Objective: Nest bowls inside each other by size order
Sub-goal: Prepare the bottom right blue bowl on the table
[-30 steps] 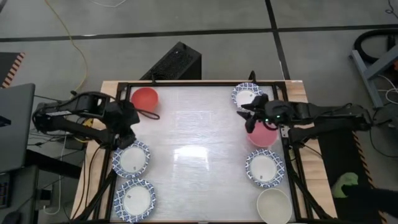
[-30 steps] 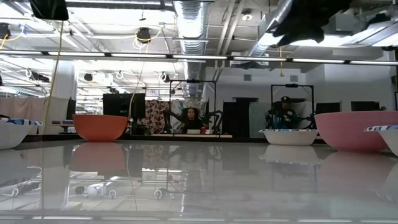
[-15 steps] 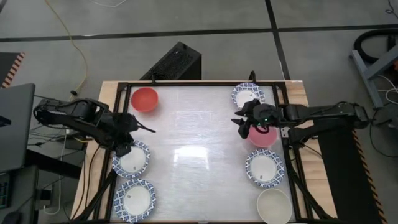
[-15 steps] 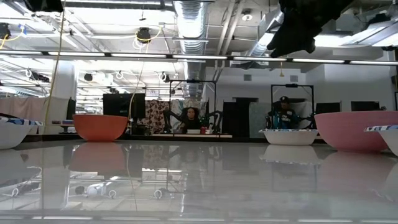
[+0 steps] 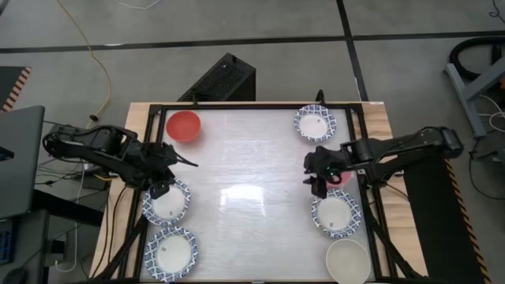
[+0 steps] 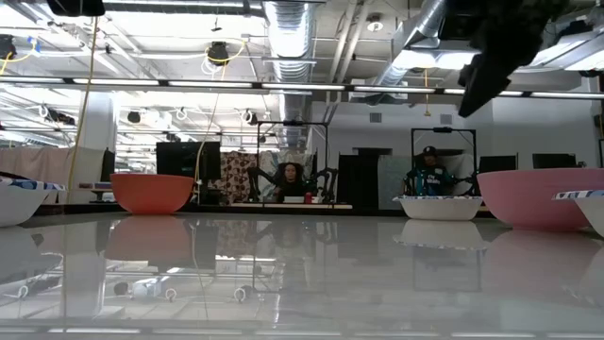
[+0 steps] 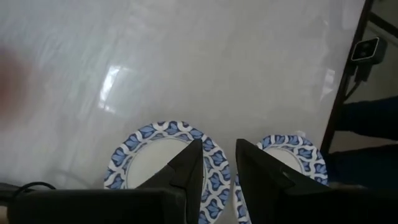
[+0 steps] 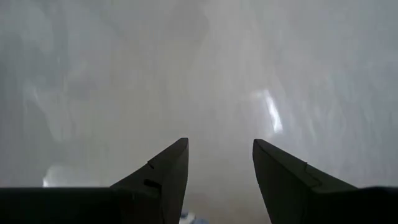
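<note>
Bowls lie spread along both sides of the table (image 5: 252,166), none nested. Left side: a red bowl (image 5: 183,125) at the far corner and two blue-rimmed bowls (image 5: 167,202) (image 5: 171,253) nearer the front. Right side, far to near: a blue-rimmed bowl (image 5: 316,123), a pink bowl (image 5: 341,177), another blue-rimmed bowl (image 5: 335,213), and a plain cream-white bowl (image 5: 348,262). The left gripper (image 5: 162,183) hovers over the far rim of the upper left blue-rimmed bowl, jaws slightly parted and empty. The right gripper (image 5: 316,175) hangs beside the pink bowl's inner edge, jaws spread and empty.
</note>
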Motion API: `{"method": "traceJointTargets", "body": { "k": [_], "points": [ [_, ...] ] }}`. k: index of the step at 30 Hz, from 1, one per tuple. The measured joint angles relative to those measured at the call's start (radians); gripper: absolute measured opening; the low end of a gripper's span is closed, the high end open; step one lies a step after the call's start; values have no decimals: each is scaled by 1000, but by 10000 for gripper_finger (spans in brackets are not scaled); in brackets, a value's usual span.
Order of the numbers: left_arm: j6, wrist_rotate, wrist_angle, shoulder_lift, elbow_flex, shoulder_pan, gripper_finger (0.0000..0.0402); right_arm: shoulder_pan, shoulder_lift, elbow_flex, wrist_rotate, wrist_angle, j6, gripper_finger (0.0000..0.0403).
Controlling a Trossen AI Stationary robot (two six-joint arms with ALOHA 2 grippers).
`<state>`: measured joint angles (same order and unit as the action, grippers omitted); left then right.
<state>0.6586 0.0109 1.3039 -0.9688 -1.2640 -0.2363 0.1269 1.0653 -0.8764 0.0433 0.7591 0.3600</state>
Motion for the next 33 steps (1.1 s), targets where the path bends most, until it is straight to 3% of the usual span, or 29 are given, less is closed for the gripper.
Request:
{"method": "traceJointTargets", "body": {
  "k": [8, 13, 19, 33],
  "points": [
    [-31, -50, -4, 0, 0, 0, 84, 44, 142, -148, -28, 202, -243, 200],
    [-50, -87, -4, 0, 0, 0, 85, 51, 258, -221, -101, 298, -387, 200],
    [-54, -84, -4, 0, 0, 0, 85, 56, 354, -233, -175, 372, -534, 200],
    [-90, -105, -4, 0, 0, 0, 85, 56, 489, -233, -187, 427, -734, 200]
  ]
}}
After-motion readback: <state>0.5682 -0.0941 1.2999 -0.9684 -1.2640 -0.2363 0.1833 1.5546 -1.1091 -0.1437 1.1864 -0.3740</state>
